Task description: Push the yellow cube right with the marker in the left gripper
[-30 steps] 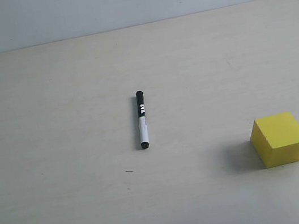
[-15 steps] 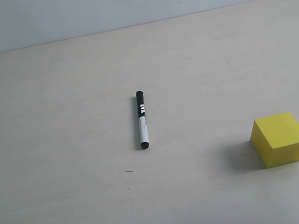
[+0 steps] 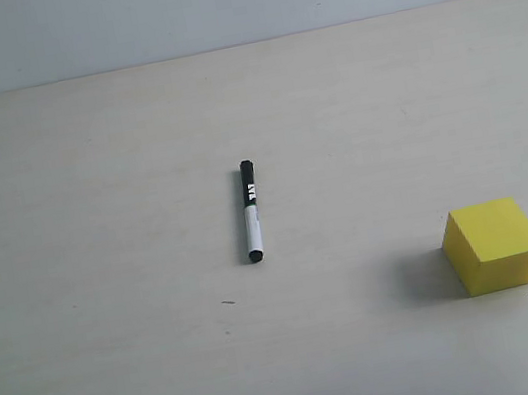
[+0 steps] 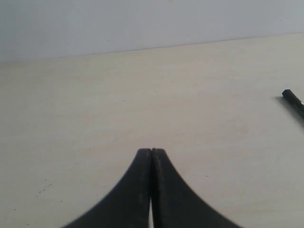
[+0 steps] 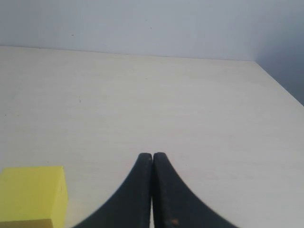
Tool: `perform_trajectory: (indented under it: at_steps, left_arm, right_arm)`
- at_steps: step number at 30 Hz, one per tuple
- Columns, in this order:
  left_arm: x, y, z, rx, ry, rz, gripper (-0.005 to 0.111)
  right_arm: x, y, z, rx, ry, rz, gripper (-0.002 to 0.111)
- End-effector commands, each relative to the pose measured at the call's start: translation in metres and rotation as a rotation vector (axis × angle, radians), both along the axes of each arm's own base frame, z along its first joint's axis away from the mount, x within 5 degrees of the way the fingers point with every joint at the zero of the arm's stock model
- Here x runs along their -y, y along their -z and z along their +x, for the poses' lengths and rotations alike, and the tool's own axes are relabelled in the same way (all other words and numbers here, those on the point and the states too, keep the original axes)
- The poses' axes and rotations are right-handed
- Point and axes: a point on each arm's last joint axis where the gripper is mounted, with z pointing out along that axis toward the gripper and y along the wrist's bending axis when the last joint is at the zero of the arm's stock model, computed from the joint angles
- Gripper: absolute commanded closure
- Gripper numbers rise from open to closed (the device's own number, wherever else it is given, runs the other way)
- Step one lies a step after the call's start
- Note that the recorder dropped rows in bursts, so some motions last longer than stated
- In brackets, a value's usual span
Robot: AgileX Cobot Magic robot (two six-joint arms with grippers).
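On table (image 3: 98, 235): marker (image 3: 251, 212) lying well left of yellow cube (image 3: 493, 245) | left gripper (image 4: 151, 151), right gripper (image 5: 152, 155) clenched

Bright, soft, even light over the tabletop (image 3: 98, 235). In the exterior view the yellow cube (image 3: 493, 245) throws a diffuse shadow to its left, the marker (image 3: 251, 212) just a thin one. Exterior frame sharp. Wrist views: left hand (image 4: 151, 151) and right hand (image 5: 152, 155) render near-black, edges slightly soft.
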Motion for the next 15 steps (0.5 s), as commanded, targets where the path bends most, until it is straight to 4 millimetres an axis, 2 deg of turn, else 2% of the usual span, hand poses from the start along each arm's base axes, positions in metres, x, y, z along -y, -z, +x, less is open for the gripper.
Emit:
perform_trajectory:
  at_steps: [1,15]
  left_arm:
    - [-0.0003,-0.0003,-0.0001,0.009,-0.002,0.006,0.107]
    - [-0.0003,-0.0003,-0.0001,0.009,-0.002,0.006,0.107]
  right_arm:
    - [0.0002,-0.0002,0.0,0.012,0.002,-0.008,0.108]
    - [0.0002,-0.0004,0.0,0.014,0.001,-0.007,0.108]
